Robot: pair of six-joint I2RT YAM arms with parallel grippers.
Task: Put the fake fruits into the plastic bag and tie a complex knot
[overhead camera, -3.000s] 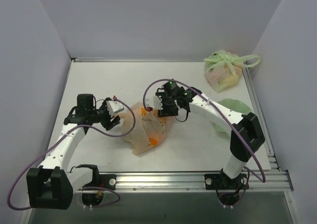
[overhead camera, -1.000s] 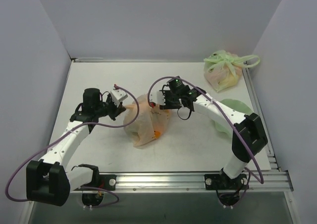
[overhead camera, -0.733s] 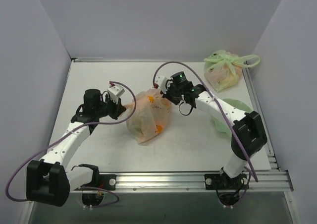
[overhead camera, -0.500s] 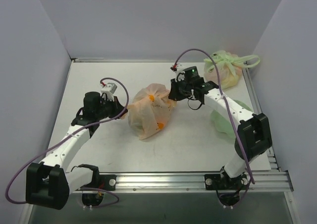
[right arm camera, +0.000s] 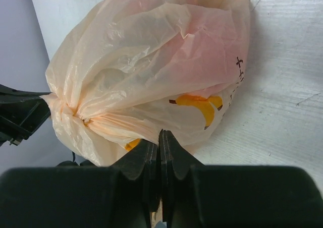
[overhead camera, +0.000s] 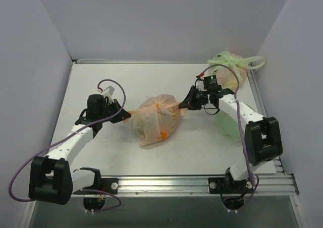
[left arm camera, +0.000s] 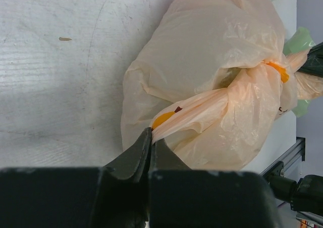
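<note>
Jaws of the left gripper [left arm camera: 150, 137] and the right gripper [right arm camera: 159, 137] are each clamped tight on 1 stretched handle strand of the thin translucent peach-orange plastic bag [overhead camera: 154, 121] printed with yellow bananas, lying on the white table [overhead camera: 101, 81] between the 2 arms. Both strands meet at a small twisted knot [right arm camera: 75, 109] atop it. 1 large pinkish-red fake fruit [overhead camera: 162, 135] shows through the film.

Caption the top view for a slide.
Left gripper and right gripper hold the plastic bag by two taut film strands.
</note>
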